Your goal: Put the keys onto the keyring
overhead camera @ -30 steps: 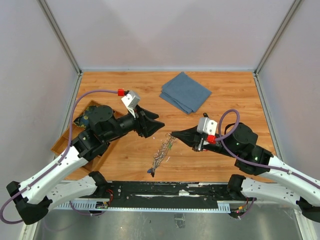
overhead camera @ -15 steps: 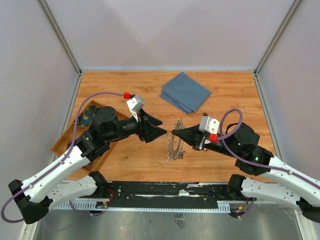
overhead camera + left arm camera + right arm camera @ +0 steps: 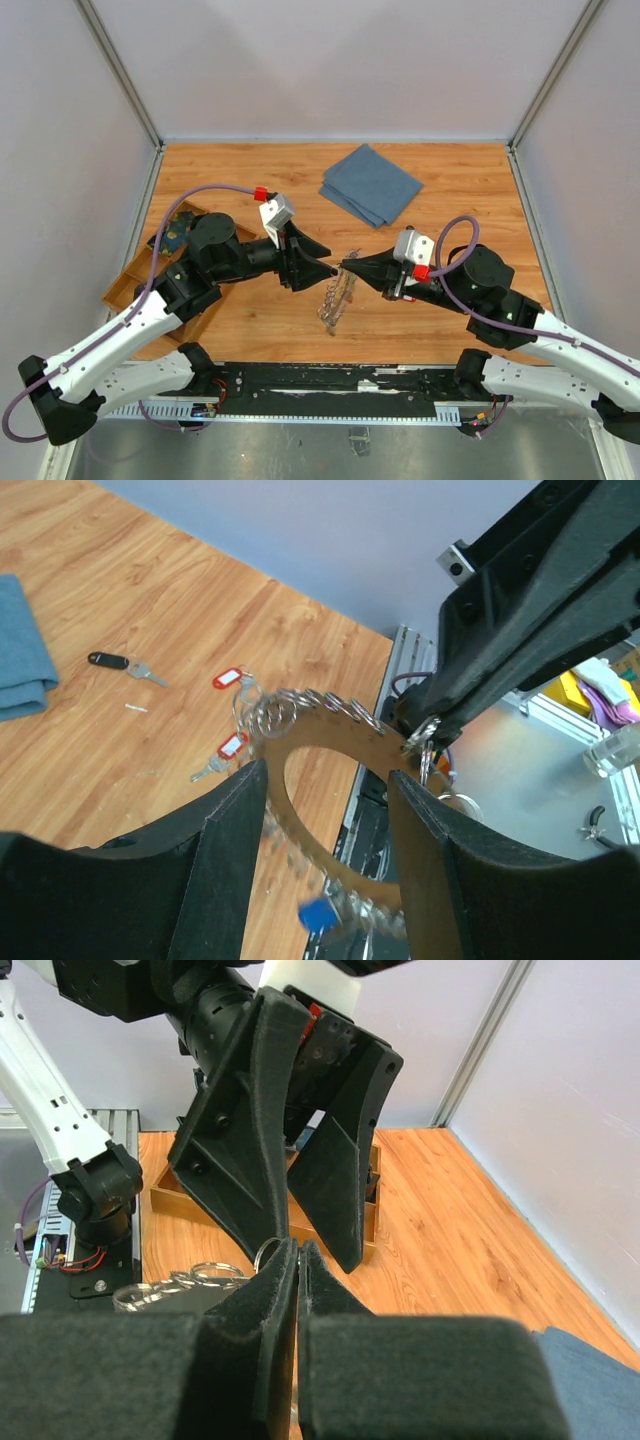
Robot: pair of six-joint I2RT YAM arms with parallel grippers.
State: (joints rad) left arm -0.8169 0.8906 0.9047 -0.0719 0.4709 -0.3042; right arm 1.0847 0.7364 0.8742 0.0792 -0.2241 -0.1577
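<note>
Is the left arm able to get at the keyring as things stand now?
Probably yes. The shut right pincer holds the keyring up, and the open left pincer faces it from close by. Nothing seems to stand between them.

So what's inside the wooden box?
Only a dark greenish jumble shows in the wooden box, at its far corner; I can't tell what it is. The left arm covers the rest.
</note>
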